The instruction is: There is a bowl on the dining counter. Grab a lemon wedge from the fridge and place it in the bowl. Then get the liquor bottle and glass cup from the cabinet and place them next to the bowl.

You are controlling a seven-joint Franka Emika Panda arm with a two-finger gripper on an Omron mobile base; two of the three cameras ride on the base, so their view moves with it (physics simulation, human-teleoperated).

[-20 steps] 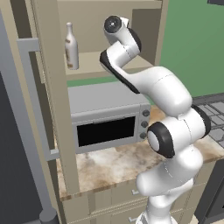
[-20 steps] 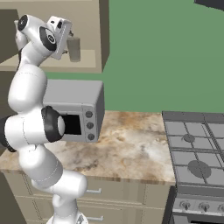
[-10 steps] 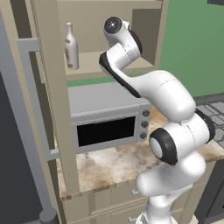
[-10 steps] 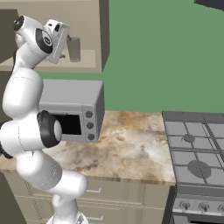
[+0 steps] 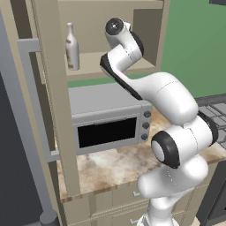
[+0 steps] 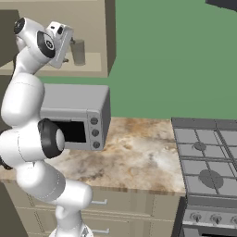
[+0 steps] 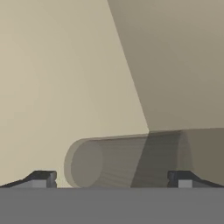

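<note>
Where claw (image 7: 109,180) gapes, glass cup (image 7: 127,161), greyish, translucent, plain

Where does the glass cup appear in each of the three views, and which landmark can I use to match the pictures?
Left base view: I cannot find the glass cup; the arm stands before that part of the shelf.
Right base view: the glass cup stands upright on the cabinet shelf, just right of the hand.
Hand view: the cup lies sideways across the lower middle, between the open tool's tips.
Shared landmark: the cabinet shelf.
</note>
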